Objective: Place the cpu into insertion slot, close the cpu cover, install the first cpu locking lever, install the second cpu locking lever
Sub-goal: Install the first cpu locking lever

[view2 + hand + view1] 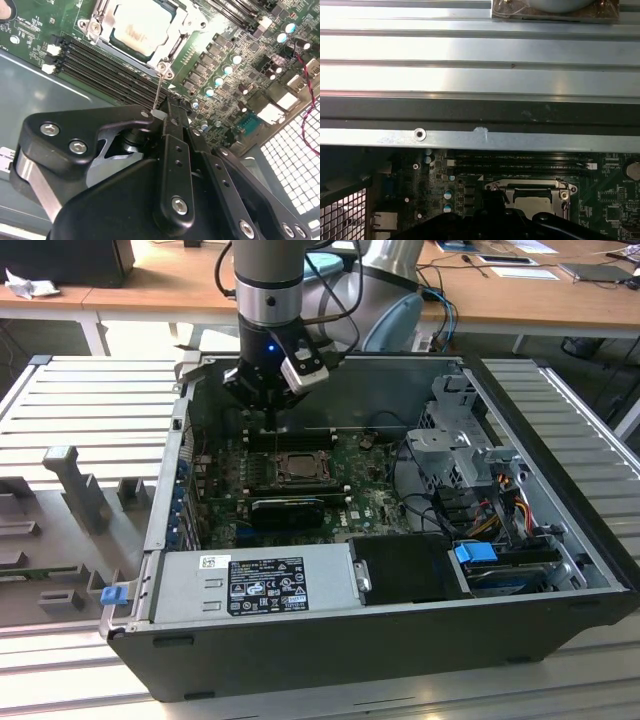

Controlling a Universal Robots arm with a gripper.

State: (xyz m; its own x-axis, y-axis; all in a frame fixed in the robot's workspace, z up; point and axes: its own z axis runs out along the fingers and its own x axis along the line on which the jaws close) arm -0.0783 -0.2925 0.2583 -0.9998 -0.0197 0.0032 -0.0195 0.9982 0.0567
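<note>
The cpu (140, 27) lies flat in the insertion slot (300, 468), its pale metal top showing. The cpu cover (180, 39) is down around it, framing the chip in its window; both wrist views show this, with the cpu (535, 202) under the cover (520, 186). A thin wire locking lever (157, 90) rises from the socket's corner up to my fingertips. My gripper (161, 114) is shut, hanging over the socket's far edge (272, 405). I cannot tell whether the lever's end is pinched or only touched.
Black memory slots (110, 70) run beside the socket. A ribbed black heatsink (288, 510) sits in front of it. The power supply (265, 580) and drive cage (455, 440) fill the case's near and right side. The case wall (480, 137) stands close behind the gripper.
</note>
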